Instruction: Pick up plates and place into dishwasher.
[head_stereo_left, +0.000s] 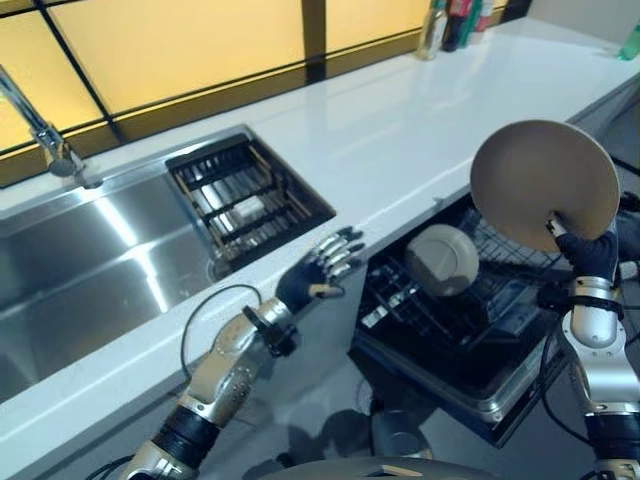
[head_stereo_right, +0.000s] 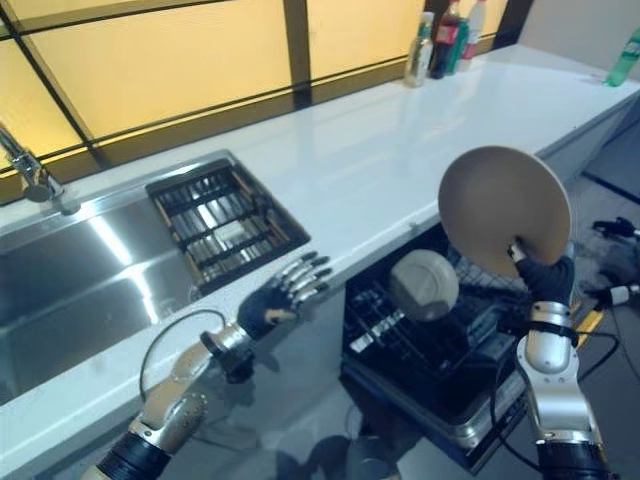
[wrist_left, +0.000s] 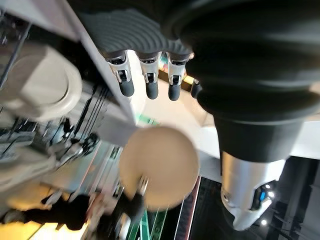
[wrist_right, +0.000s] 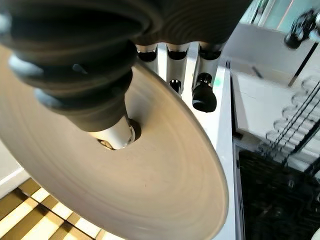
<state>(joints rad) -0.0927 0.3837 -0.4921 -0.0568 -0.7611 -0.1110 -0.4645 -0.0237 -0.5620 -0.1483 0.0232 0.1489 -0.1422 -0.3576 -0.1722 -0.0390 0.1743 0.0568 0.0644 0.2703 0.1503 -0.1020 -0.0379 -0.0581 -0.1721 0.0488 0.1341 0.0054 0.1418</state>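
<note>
One plate (head_stereo_left: 540, 180) up in the air now, pinched at its bottom edge by the right hand (head_stereo_left: 590, 252), thumb on one face and fingers (wrist_right: 204, 97) behind the other. Held almost upright, just above the open dishwasher (head_stereo_left: 470, 330). Looks like the carry step: picked up already, not yet set down.

Next, probably: lower it slowly, keep it on edge, and slide it between the wires of the dark rack (head_stereo_right: 410, 340). Needs a gap that is free. Best to stay clear of the other plate (head_stereo_left: 443, 260), already leaning in the rack, close below and to the left of the held one. Only a small grip on the rim, so a slip or a swing seems possible if tipped too fast.

Round, flat, smooth, a pale tan colour, with no food or marks to be seen.

Further out: left hand (head_stereo_left: 322, 268) holding nothing, fingers straight and spread, hanging by the front edge of the white table (head_stereo_left: 400, 140). Beyond that, a shiny sink (head_stereo_left: 90, 270) with a dark wire basket (head_stereo_left: 245, 195) in it.
</note>
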